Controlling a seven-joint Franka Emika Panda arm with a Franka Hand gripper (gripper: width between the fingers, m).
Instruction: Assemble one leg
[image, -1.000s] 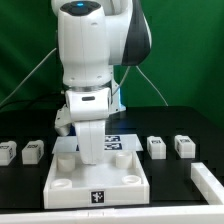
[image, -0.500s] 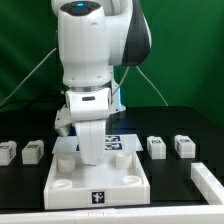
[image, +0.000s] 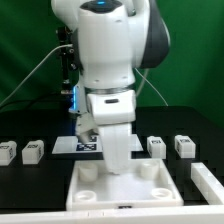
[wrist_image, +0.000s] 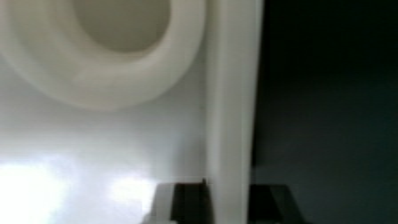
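The gripper (image: 119, 165) is low at the back edge of the big white panel (image: 125, 190). The arm (image: 108, 60) hides its fingers in the exterior view. In the wrist view, two dark shapes sit on each side of a thin white strip (wrist_image: 233, 110). The fingers are squeezing that strip.

The panel is flat, smooth and a bit shiny. It has round cup holes (wrist_image: 107, 40) near its corners. It lies on the black table (image: 30, 190).

None of the legs are on the panel. Two legs (image: 8, 152) (image: 33, 151) stand on the table at the exterior view's left. Two more (image: 157, 146) (image: 184, 146) stand at its right. Each is a small white block with a black-and-white square on its face.

The marker board (image: 85, 146) lies flat behind the panel.
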